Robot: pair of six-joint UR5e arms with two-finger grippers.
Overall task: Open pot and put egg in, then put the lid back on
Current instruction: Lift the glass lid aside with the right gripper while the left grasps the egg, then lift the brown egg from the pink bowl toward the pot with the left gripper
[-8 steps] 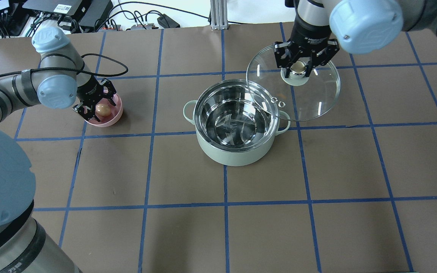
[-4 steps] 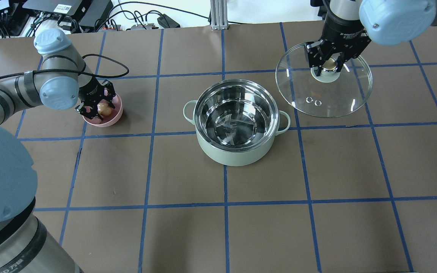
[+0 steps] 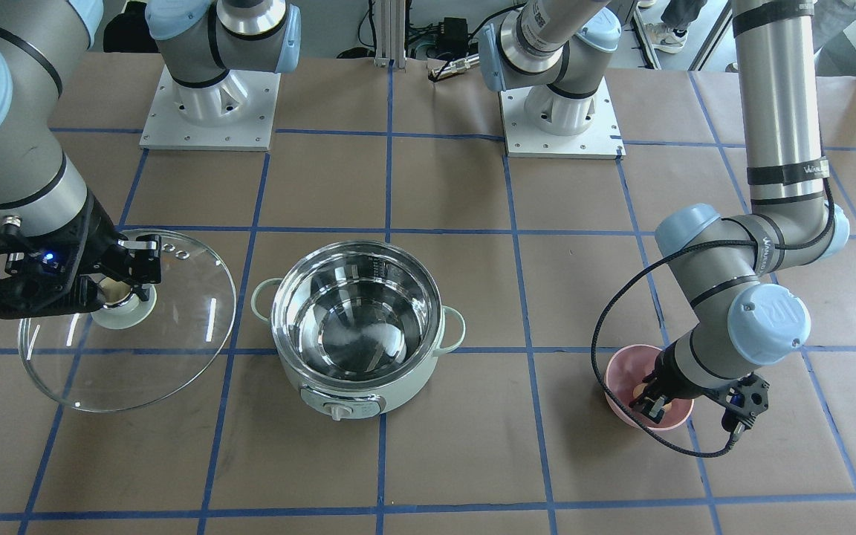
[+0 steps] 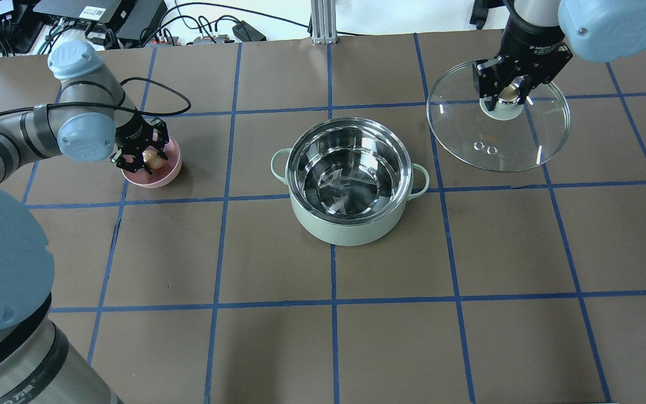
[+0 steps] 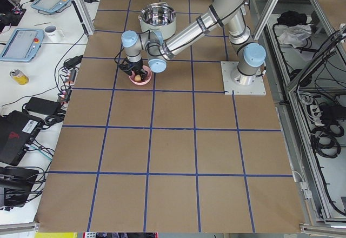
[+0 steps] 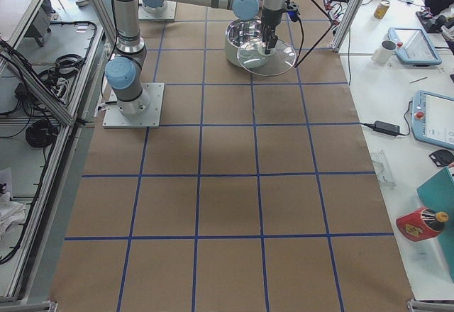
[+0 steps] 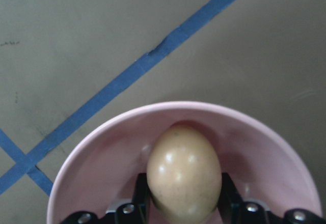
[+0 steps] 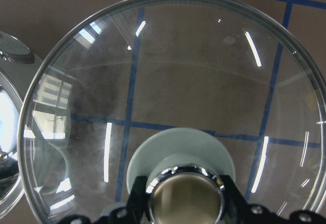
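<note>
The mint-green pot (image 4: 351,179) stands open at mid-table, its steel inside bare; it also shows in the front view (image 3: 360,334). My right gripper (image 4: 507,95) is shut on the knob of the glass lid (image 4: 497,134) and holds it to the pot's right, clear of the rim. The right wrist view shows the lid (image 8: 173,81) and its knob between the fingers. My left gripper (image 4: 144,156) is inside a pink bowl (image 4: 160,175). Its fingers touch both sides of the tan egg (image 7: 184,173), which sits in the bowl.
The pink bowl (image 3: 625,371) stands left of the pot in the overhead view. Cables and electronics (image 4: 104,17) lie past the table's far edge. The arm bases (image 3: 562,119) stand on plates behind the pot in the front view.
My right gripper has carried the lid further right and away from the pot. My left gripper has sunk into the bowl and closed around the egg.
</note>
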